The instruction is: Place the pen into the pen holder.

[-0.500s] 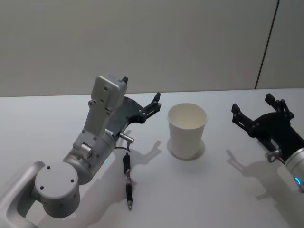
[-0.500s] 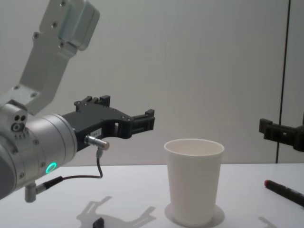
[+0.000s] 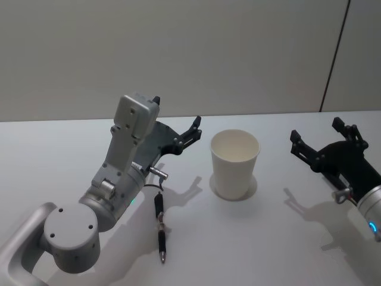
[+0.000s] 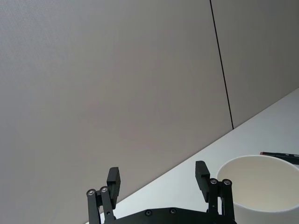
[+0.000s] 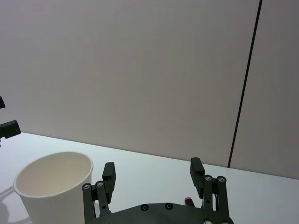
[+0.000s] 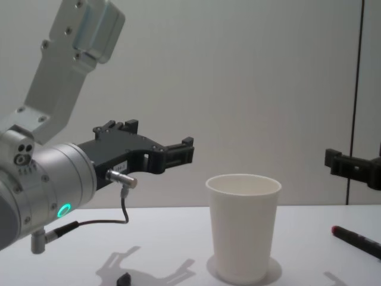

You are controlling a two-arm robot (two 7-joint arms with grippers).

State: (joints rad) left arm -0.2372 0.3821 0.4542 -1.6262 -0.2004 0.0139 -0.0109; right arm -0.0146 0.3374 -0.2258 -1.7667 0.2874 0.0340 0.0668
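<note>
**Nothing has moved in the last half second; the pen is not yet picked up**

The white table [image 3: 280,238] looks the same as half a second ago. Nothing has shifted, so the task seems no further along.

The left arm [image 3: 113,185] is bent up above the table. Its end effector [image 4: 158,173] is held in the air, pointing toward the pen holder [image 3: 234,164], with fingers spread wide and empty.

The pen holder, a white paper cup, stands upright and empty mid-table. The right end effector [image 3: 317,131] hovers to the cup's right, also wide open and holding nothing.

The pen [image 3: 160,229], black, lies flat on the table beside the left arm, left of the cup. A red-tipped pen [image 6: 356,240] lies on the table to the cup's right.
</note>
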